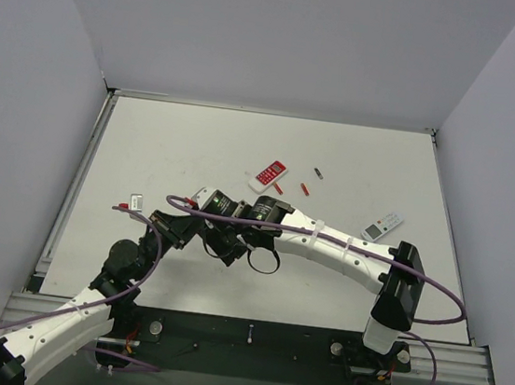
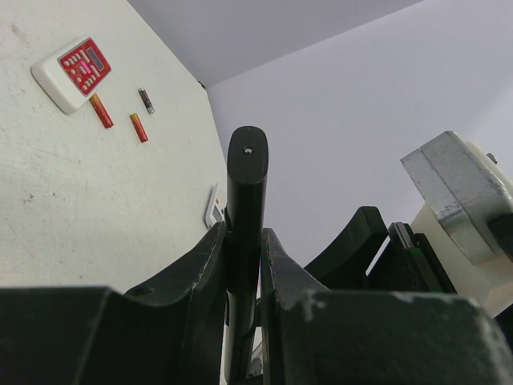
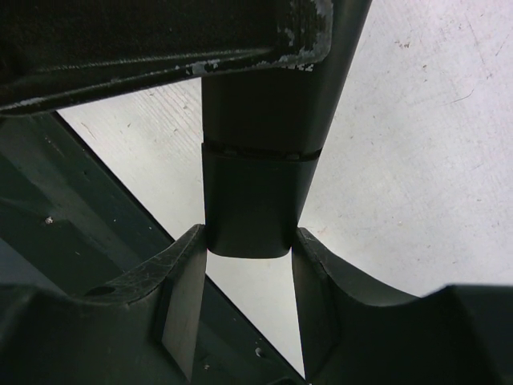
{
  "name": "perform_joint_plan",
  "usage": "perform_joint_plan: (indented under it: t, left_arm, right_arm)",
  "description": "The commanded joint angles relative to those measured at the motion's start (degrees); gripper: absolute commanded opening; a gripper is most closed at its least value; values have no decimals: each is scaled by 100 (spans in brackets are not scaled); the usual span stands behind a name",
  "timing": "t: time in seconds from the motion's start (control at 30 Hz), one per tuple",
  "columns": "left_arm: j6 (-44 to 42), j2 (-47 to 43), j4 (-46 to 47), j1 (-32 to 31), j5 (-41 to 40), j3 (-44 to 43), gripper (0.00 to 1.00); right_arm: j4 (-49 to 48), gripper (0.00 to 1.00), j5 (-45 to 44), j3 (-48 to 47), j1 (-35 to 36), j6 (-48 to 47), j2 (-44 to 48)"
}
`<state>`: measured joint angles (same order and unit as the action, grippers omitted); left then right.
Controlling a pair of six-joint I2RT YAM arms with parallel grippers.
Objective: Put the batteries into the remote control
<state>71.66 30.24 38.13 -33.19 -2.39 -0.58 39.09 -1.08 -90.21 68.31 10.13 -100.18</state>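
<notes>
The left arm and right arm are bending inward, meeting above the near part of the table. Farther back, three batteries are lying just beside the red-and-white remote; the white-grey remote is sitting apart, rightward.

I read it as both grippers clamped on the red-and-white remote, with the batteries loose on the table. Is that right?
Not quite. The left gripper and right gripper are clamped on the black remote, as both wrist views show. The red-and-white remote lies on the table beside the loose batteries.
</notes>
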Motion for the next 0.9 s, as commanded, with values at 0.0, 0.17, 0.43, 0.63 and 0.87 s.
perform_joint_plan:
  t: [0.0, 0.17, 0.43, 0.63, 0.87]
  left_arm:
    - [305, -97, 1197, -126, 503, 621, 0]
    - [138, -45, 1135, -153, 643, 498, 0]
    - [-143, 193, 1223, -214, 942, 295, 0]
    - [15, 237, 1329, -223, 697, 453, 0]
    - [24, -193, 398, -223, 3, 541, 0]
  right_arm:
    - [28, 12, 64, -330, -11, -204, -186]
    - [151, 13, 416, -506, -151, -56, -300]
    - [345, 13, 556, -883, -345, -64, -476]
    - [477, 13, 653, -849, -319, -108, -503]
    - [749, 14, 688, -655, -240, -73, -423]
